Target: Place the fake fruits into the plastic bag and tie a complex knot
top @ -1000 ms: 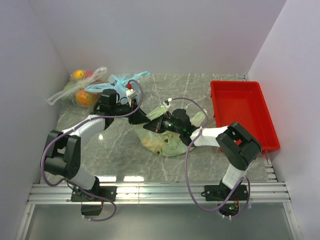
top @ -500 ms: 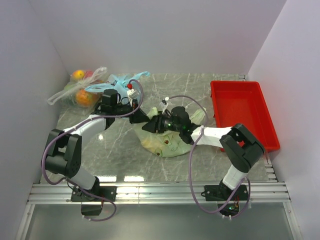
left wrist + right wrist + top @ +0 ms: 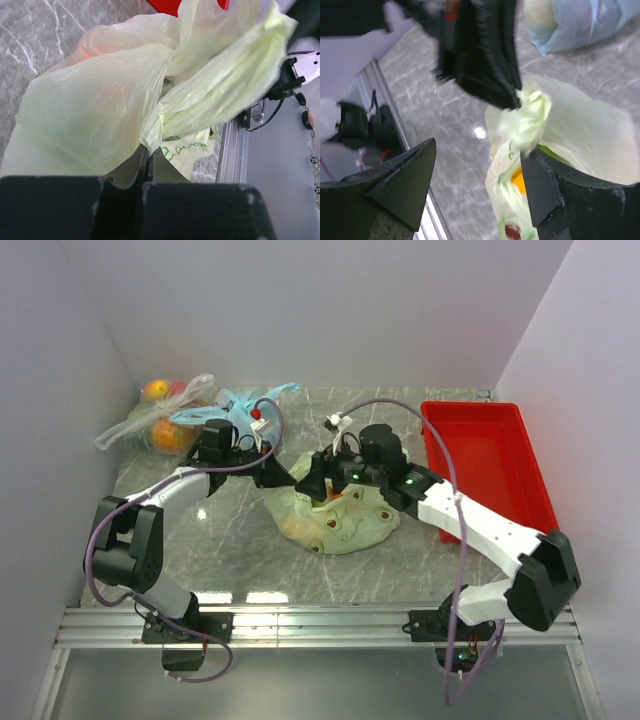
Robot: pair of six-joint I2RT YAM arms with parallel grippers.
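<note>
The pale green plastic bag (image 3: 345, 523) lies bulging in the middle of the table, its gathered top pulled up to the left. My left gripper (image 3: 284, 478) is shut on that twisted top (image 3: 150, 142), the film pinched between its fingers. In the right wrist view the same black left gripper (image 3: 487, 75) holds the crumpled twist. My right gripper (image 3: 480, 172) is open and hovers above the bag (image 3: 585, 132), its right finger (image 3: 540, 192) close to the film and nothing between its fingers. An orange fake fruit (image 3: 520, 183) shows inside the bag; a green one shows beside it.
A red tray (image 3: 482, 455) stands at the right. A clear bag of wrapped fruits (image 3: 160, 422) and a light blue bag (image 3: 236, 406) lie at the back left. The metal rail (image 3: 320, 622) runs along the near edge.
My right gripper has opened, let go of the bag top and lifted back toward the right. My left gripper has shut on the bag's twisted top.
</note>
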